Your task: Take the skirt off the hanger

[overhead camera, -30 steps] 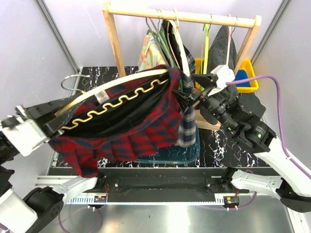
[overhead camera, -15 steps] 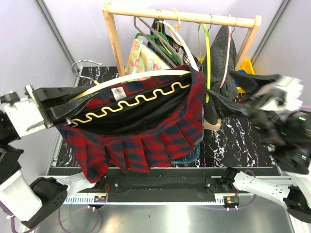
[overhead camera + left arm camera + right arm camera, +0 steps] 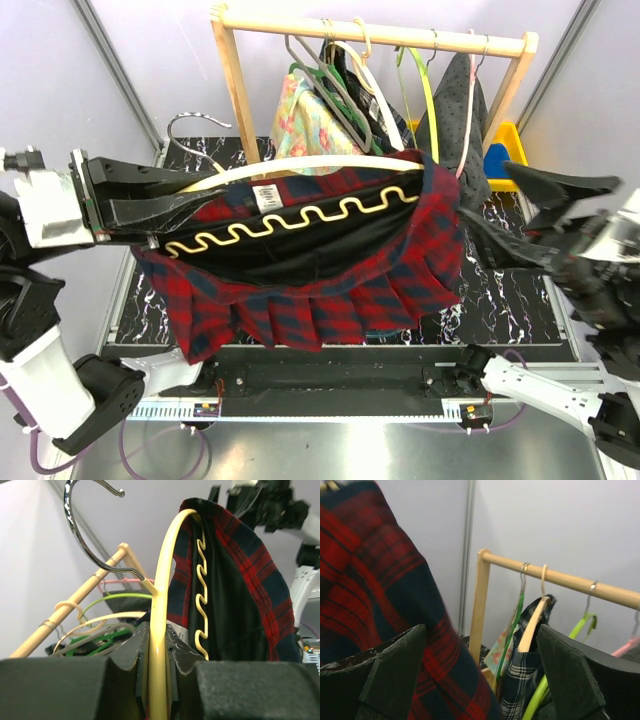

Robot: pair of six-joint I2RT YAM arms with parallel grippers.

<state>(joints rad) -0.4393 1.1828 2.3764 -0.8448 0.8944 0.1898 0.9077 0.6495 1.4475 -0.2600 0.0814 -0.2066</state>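
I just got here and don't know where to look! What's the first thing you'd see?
The big red plaid skirt, stretched across the middle on a cream hanger that the left gripper pinches. Behind it stands a wooden rack crowded with more clothes, and the right gripper is wide open on the right.

Overhead view looks down from the near side; both wrist views, close in, share the red-and-navy plaid skirt (image 3: 340, 300) (and pale wooden rail (image 3: 400, 37)).

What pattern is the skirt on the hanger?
The skirt on the cream hanger is red-and-navy tartan, black inside; clearest in the top external view.
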